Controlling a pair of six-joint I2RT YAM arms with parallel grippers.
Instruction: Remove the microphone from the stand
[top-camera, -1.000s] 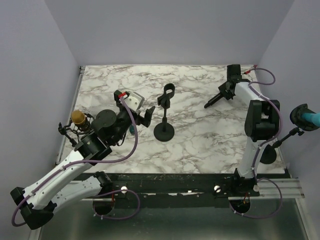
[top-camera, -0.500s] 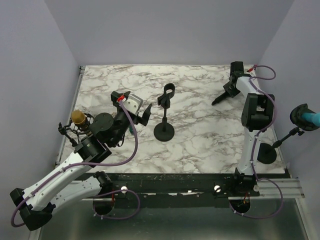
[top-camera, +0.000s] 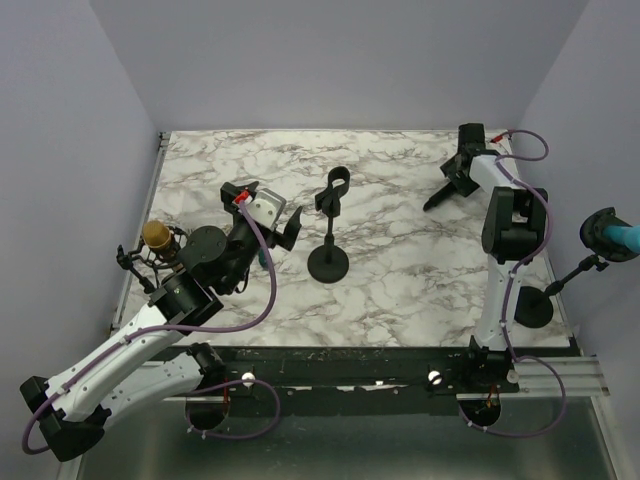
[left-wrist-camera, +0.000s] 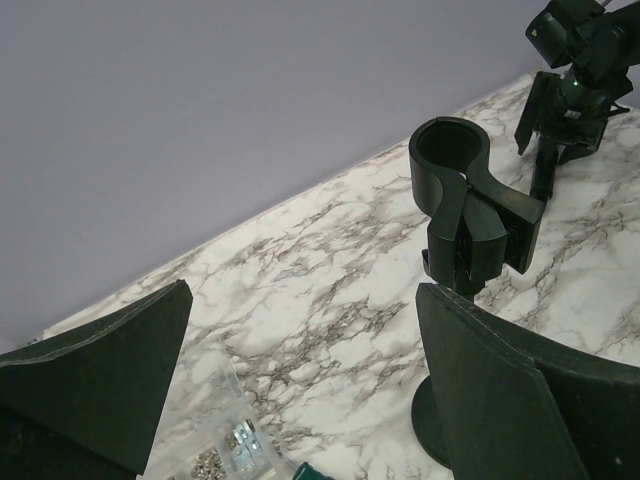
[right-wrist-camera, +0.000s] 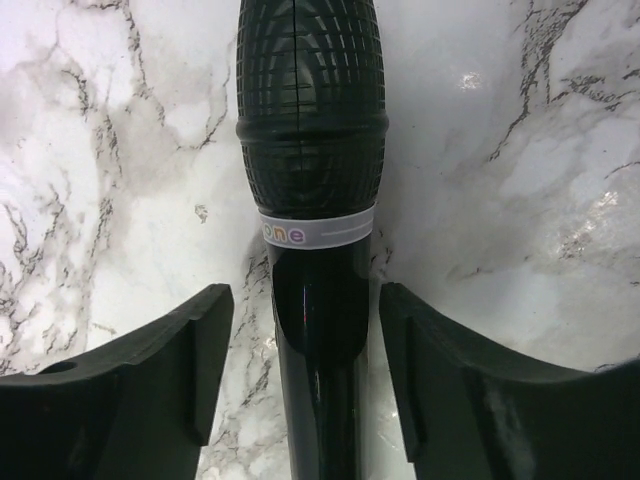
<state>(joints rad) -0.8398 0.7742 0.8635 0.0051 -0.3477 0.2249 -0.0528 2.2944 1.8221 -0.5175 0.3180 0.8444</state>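
Left arm (top-camera: 130, 340) is stretched from its base diagonally up toward table centre. Left gripper (top-camera: 278, 238) is held level, jaws spread wide. Right arm (top-camera: 497, 290) is raised upright, forearm reached to the far right corner. Right gripper (top-camera: 455, 178) is pointed down at the table, fingers (right-wrist-camera: 150, 370) parted.

Bright, even, diffuse light; soft shadows; faint sheen on the microphone (right-wrist-camera: 315, 330).
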